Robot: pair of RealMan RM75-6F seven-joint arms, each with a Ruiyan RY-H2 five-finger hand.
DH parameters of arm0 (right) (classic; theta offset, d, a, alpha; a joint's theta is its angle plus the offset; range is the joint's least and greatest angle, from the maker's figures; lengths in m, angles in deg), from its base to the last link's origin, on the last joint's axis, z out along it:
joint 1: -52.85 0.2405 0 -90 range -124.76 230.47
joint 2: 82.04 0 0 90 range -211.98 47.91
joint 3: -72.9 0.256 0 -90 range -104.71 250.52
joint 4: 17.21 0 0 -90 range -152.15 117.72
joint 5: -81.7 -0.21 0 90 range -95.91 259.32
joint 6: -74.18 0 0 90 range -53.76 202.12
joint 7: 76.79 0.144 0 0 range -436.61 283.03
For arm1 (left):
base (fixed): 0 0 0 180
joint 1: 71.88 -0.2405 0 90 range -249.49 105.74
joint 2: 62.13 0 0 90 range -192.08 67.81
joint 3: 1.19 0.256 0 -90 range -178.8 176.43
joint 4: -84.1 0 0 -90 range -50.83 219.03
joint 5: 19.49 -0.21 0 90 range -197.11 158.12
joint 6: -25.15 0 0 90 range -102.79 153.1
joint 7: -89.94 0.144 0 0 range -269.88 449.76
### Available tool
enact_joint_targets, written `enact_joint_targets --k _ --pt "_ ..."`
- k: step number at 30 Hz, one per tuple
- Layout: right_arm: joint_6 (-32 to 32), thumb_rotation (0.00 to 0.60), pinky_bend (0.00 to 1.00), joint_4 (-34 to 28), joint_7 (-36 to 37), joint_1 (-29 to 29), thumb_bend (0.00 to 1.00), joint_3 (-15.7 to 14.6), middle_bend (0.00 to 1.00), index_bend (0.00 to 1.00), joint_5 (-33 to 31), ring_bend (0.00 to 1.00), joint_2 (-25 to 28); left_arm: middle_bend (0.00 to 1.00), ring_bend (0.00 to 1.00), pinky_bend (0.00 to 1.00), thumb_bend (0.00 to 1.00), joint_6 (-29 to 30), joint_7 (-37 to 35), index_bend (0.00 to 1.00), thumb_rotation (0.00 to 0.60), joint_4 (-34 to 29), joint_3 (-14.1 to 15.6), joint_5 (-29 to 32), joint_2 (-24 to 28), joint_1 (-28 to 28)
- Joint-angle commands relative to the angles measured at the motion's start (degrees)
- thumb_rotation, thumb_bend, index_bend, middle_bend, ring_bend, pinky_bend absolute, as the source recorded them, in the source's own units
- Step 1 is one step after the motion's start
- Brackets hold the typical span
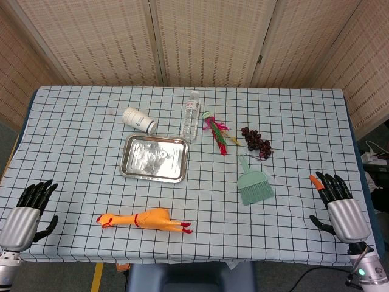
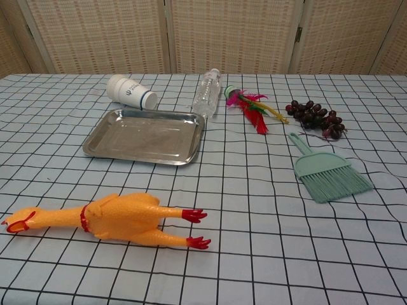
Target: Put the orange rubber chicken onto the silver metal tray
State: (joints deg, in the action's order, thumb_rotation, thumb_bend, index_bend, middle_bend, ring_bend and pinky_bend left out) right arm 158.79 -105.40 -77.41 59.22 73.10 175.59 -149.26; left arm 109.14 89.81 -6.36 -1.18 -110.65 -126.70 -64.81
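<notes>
The orange rubber chicken [image 1: 146, 220] [image 2: 111, 219] lies on its side near the table's front edge, head pointing left, red feet to the right. Behind it sits the silver metal tray [image 1: 130, 165] [image 2: 100, 141], with nothing on it. My left hand [image 1: 27, 210] hovers at the front left corner, fingers apart and holding nothing, well left of the chicken. My right hand [image 1: 337, 204] hovers at the front right, fingers spread and holding nothing. Neither hand shows in the chest view.
Behind the tray lie a stack of white paper cups [image 1: 139, 120] [image 2: 131, 91] and a clear plastic bottle [image 1: 190, 115] [image 2: 206, 93]. A feather shuttlecock [image 1: 217, 131] [image 2: 250, 107], dark grapes [image 1: 256, 142] [image 2: 315, 116] and a green brush [image 1: 253, 184] [image 2: 328, 173] lie to the right.
</notes>
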Motion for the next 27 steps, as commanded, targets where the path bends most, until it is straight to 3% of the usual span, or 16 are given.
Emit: enact_joint_targets --k 1,8,18,27 --pt "0.02 0.6 0.0 -0.08 -0.21 0.02 0.15 -0.09 0.0 0.0 0.12 0.0 -0.05 0.0 0.0 0.05 0.42 -1.21 0.67 0.0 0.6 -0.65 0.53 0.67 0.05 -0.07" --pt "-0.33 0.6 0.0 -0.8 -0.6 0.01 0.15 -0.27 0.0 0.0 -0.17 0.0 0.38 0.0 0.0 0.05 0.42 -5.2 -2.49 0.0 0.6 -1.79 3.47 -3.33 0.05 1.87" --pt "-3.9 0.6 0.0 -3.46 -3.55 0.31 0.15 -0.29 0.0 0.0 -3.82 0.0 2.12 0.0 0.0 0.08 0.42 -16.86 14.94 0.0 0.6 -5.78 0.97 5.02 -7.36 7.21" --pt "-4.74 0.6 0.0 -3.81 -2.9 0.48 0.15 -0.52 0.0 0.0 -4.18 0.0 2.67 0.0 0.0 0.08 0.41 -23.33 21.5 0.06 0.6 -3.17 -0.13 9.05 -13.95 11.72"
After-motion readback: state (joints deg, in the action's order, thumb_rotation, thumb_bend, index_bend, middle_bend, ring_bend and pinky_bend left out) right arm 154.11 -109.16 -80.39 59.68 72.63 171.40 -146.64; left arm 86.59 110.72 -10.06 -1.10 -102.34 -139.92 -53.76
